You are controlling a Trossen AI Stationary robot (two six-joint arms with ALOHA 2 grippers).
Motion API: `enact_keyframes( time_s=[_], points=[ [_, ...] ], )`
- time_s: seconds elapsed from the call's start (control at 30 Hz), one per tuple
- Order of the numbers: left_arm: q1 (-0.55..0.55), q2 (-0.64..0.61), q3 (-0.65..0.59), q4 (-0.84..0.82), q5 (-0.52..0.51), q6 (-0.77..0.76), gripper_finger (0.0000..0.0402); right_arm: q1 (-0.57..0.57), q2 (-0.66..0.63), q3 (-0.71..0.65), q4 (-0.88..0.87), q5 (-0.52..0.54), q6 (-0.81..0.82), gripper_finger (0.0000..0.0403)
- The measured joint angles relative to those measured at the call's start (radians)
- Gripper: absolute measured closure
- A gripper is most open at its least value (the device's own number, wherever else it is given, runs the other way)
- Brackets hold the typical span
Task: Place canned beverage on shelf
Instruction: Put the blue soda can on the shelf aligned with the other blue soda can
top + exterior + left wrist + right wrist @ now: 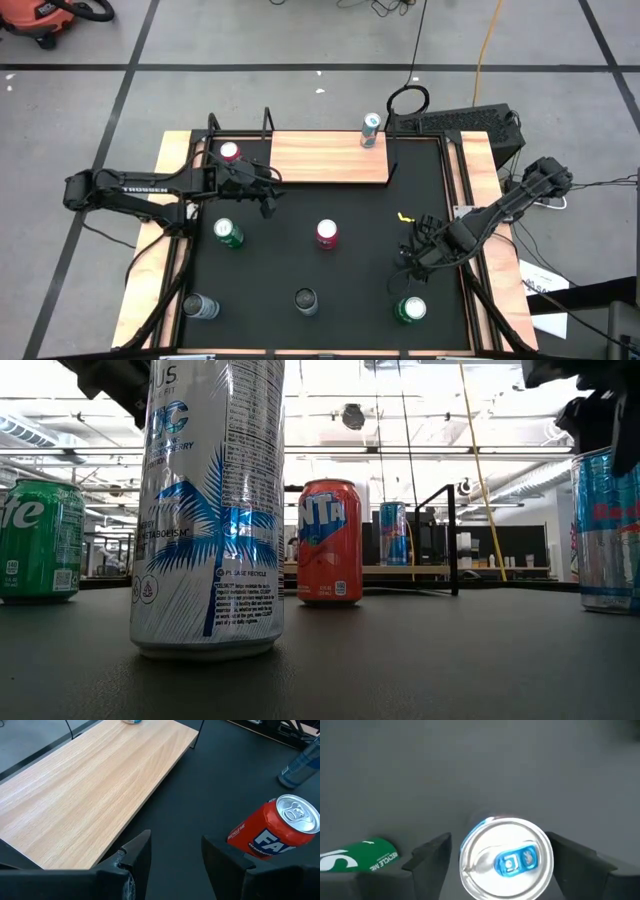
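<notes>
We see the right hand (497, 852) open astride a blue-tabbed can (506, 857), ungripped; the left hand (175, 852) open beside the shelf (95, 785). The low and wrist views show can labels.

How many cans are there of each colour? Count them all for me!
Red metal drink cans: 2
Green metal drink cans: 2
Blue-and-silver metal drink cans: 3
White metal drink can with a blue palm tree: 1
Total: 8 cans
</notes>
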Motion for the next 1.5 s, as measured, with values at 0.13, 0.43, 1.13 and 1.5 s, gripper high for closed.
enact_keyframes(
  time_s=[0.13,0.43,1.13,1.5],
  points=[
    [0.0,0.0,0.0,0.001,0.0,-0.001,0.0228,-0.015,0.0,0.0,-0.033,-0.009,0.007,0.015],
    [0.0,0.0,0.0,0.002,0.0,-0.026,0.0228,-0.105,-0.022,0.091,-0.057,-0.038,0.014,0.0176],
    [0.004,0.0,0.0,0.001,0.02,0.057,0.0228,-0.856,0.288,0.616,-0.166,-0.034,-0.61,0.0171],
    [0.004,0.0,0.0,0.001,0.007,0.001,0.0228,-1.059,0.427,0.633,-0.036,-0.112,-0.816,0.017]
  ],
)
